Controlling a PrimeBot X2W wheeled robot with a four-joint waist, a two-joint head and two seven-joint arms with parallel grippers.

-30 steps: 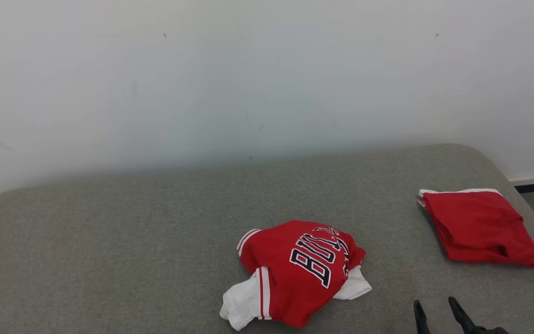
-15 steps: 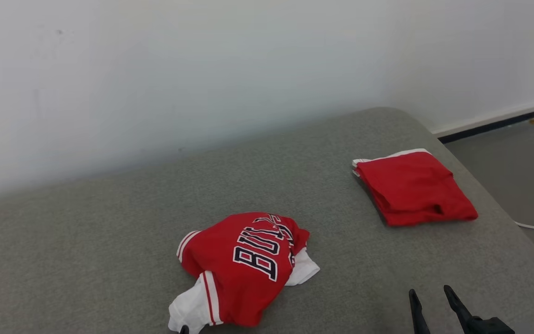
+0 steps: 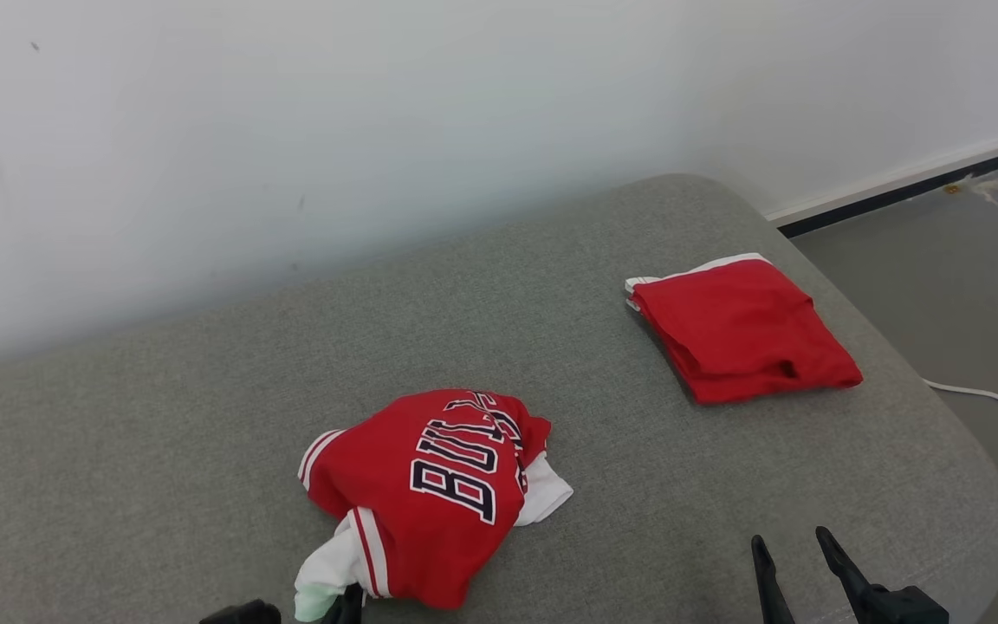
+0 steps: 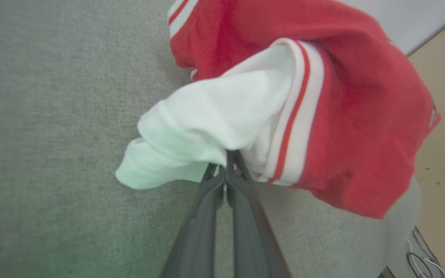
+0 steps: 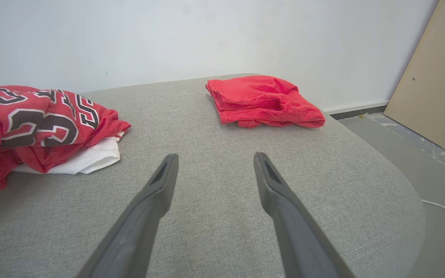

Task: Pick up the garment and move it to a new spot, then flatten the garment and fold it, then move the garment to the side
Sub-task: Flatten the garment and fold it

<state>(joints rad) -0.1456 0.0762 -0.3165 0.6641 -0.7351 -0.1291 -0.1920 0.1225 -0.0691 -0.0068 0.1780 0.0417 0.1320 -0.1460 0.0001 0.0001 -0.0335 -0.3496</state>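
Note:
The garment [image 3: 430, 494] is a crumpled red jersey with dark lettering and white parts, lying near the front of the grey padded surface [image 3: 161, 416]. My left gripper [image 3: 347, 602] is at its near white end. In the left wrist view the left gripper [image 4: 228, 156] has its fingers pressed together, pinching the white fabric of the garment [image 4: 361, 116]. My right gripper [image 3: 793, 542] stands open over bare surface to the right of the garment. The right wrist view shows the right gripper [image 5: 214, 156] with nothing between its fingers and the garment [image 5: 33, 123] at the left.
A folded red garment [image 3: 742, 329] lies at the surface's far right, near the rounded edge; it also appears ahead in the right wrist view [image 5: 261, 100]. A white cable [image 3: 984, 394] runs on the floor to the right. A tan board [image 5: 435, 77] leans by the wall.
The head camera has turned, shifting the whole picture left. My left gripper has come in at the bottom edge and shut on the garment's white end. The right gripper stays open.

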